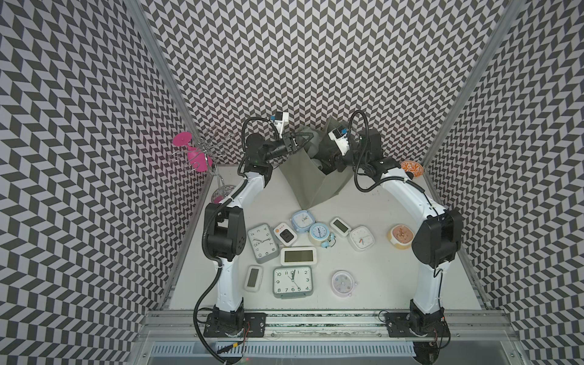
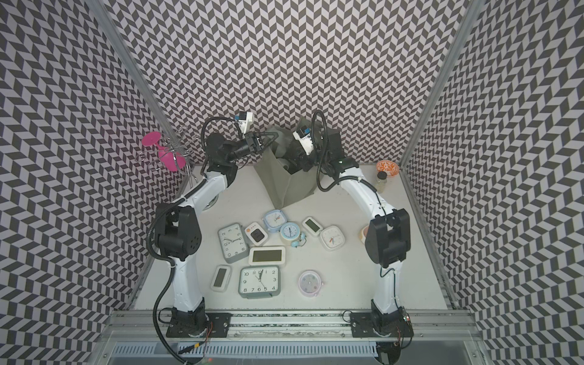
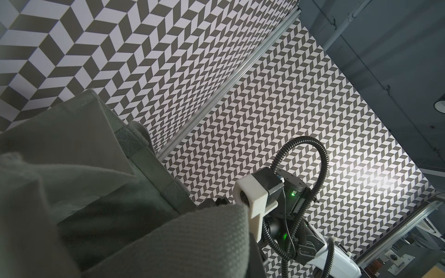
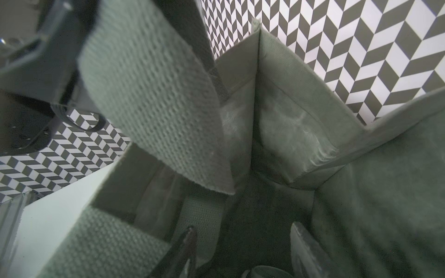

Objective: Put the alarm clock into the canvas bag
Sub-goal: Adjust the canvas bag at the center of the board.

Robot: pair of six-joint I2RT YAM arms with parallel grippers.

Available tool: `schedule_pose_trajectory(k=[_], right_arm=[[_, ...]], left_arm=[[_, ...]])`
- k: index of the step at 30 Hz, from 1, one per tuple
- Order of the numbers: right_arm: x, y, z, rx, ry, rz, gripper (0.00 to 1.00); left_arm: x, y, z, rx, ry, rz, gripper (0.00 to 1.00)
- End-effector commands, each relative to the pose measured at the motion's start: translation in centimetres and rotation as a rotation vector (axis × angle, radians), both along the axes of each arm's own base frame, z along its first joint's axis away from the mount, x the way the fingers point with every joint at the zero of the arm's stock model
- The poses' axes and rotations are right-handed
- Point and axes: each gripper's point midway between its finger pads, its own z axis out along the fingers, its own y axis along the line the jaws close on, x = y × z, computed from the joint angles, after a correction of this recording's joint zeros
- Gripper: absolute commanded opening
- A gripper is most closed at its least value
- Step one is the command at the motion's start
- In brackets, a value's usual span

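Holding the bag [image 1: 308, 186], upright at the back of the surface [image 1: 379, 278], open by the handle [image 4: 154, 101] clamped in your left claw [image 1: 310, 136], guide the right claw [image 4: 242, 228], jaws apart inside it (whether it holds anything you cannot tell), clear of the fabric.

Black-and-white chevron walls enclose the cell on three sides: the back wall [image 1: 316, 63] at 12 o'clock, the 9 o'clock wall [image 1: 79, 158] and the 3 o'clock wall [image 1: 521, 158], joined at aluminium corner posts [image 1: 159, 63]. The white tabletop [image 1: 379, 278] ends at an aluminium rail [image 1: 316, 319] at 6 o'clock, with a slotted grille [image 1: 316, 349] beyond it. The left wrist view shows a grey ceiling [image 3: 385, 60] with pipes [image 3: 346, 24], a lamp [image 3: 440, 106], and a glare patch [image 3: 385, 178] on the wall.
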Motion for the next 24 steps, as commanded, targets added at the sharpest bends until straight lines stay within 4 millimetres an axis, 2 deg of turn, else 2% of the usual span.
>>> schedule_pose_trajectory(k=[1, 7, 12, 17, 21, 24], right_arm=[[0.2, 1.2, 1.8, 0.044, -0.107, 0.081, 0.57], [0.1, 2.2, 1.9, 0.096, -0.125, 0.150, 0.55], [0.5, 2.7, 1.9, 0.118, -0.138, 0.165, 0.36], [0.2, 3.0, 2.2, 0.133, -0.152, 0.194, 0.23], [-0.4, 2.6, 2.6, 0.127, -0.161, 0.188, 0.05], [-1.2, 1.8, 3.6, 0.118, -0.180, 0.152, 0.00]], left_arm=[[-1.0, 0.0, 2.2, -0.016, -0.085, -0.017, 0.00], [-0.9, -0.1, 2.0, -0.008, -0.082, -0.020, 0.00], [-1.0, -0.4, 1.9, -0.001, -0.085, -0.026, 0.00], [-0.9, -0.4, 1.5, 0.011, -0.081, -0.026, 0.00], [-0.8, -0.2, 1.5, 0.021, -0.087, -0.015, 0.00], [-0.3, 0.6, 1.2, 0.041, -0.088, 0.020, 0.00]])
